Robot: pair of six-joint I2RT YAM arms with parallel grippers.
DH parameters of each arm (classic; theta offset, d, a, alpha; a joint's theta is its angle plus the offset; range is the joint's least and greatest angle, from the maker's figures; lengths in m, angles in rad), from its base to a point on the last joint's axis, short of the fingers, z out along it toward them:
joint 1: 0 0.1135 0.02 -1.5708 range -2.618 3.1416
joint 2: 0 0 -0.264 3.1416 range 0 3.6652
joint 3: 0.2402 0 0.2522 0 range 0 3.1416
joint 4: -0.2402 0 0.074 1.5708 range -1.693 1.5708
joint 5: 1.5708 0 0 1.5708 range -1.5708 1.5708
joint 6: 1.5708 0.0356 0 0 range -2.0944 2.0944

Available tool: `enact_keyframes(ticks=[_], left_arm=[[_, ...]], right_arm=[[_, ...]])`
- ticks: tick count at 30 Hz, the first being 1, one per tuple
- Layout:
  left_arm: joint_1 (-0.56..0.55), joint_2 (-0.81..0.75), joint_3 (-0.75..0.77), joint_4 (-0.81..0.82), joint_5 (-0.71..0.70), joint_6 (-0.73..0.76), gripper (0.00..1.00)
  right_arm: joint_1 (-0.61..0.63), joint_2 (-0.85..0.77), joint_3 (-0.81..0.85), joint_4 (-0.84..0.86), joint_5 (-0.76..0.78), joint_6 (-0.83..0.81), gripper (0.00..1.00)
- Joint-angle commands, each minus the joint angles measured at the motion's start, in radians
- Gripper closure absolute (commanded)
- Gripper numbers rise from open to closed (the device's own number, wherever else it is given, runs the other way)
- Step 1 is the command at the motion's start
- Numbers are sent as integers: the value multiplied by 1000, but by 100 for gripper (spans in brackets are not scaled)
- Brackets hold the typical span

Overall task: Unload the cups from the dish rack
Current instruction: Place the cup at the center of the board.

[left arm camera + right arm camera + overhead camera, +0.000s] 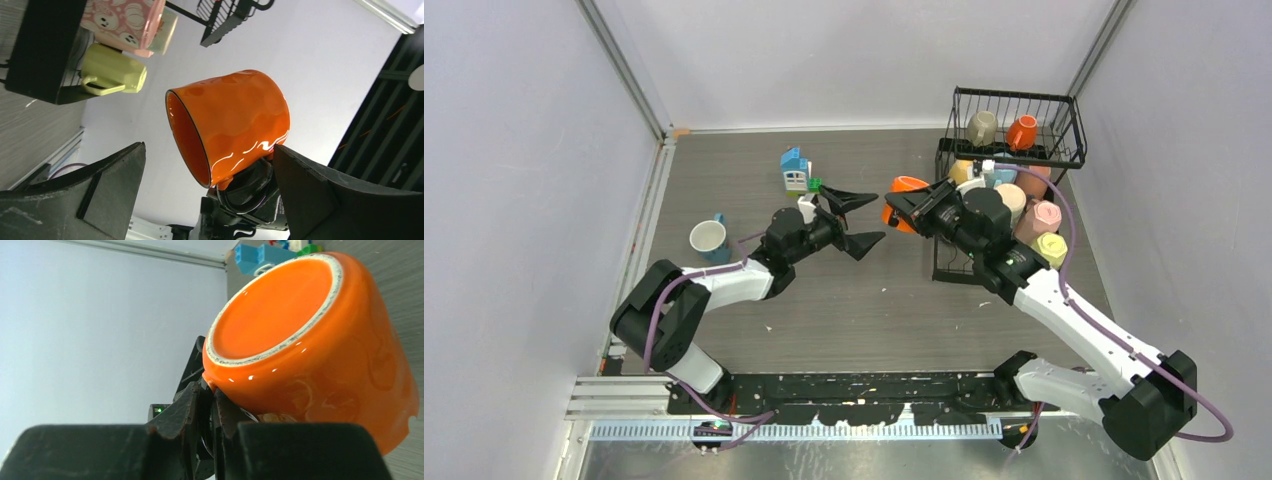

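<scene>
An orange cup (908,188) hangs upside down, tilted, above the table, left of the dish rack (1014,92). My right gripper (896,214) is shut on its handle; in the right wrist view the cup's base (280,315) faces the camera above the pinched fingers (195,405). My left gripper (873,220) stands open, facing the cup from the left. In the left wrist view the cup (235,120) sits just beyond its spread fingers, mouth turned to the left one. Several cups remain in the rack: orange (1022,132), grey (981,127), pink (1044,215), yellow (1052,248).
A white and blue cup (708,238) stands upright on the table at the left. A small toy block house (796,170) sits behind my left gripper. Side walls close in the table left and right.
</scene>
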Motion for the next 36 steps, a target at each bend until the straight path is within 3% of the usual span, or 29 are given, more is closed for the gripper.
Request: enact_keyframes(ticks=[1, 13, 28, 32, 36], left_arm=[[-1, -20, 15, 114, -66, -82, 0], [-8, -5, 50, 208, -209, -177, 2], [-8, -39, 119, 319, -285, -190, 48], [-8, -53, 136, 341, -310, -187, 57], [-9, -62, 167, 357, -329, -179, 59]], right_arm=[[14, 3, -1, 272, -31, 16, 99], [57, 37, -66, 457, -24, -11, 99], [61, 66, -183, 745, -33, 47, 99], [61, 81, -191, 802, -39, 72, 99], [60, 98, -200, 867, -40, 103, 99]])
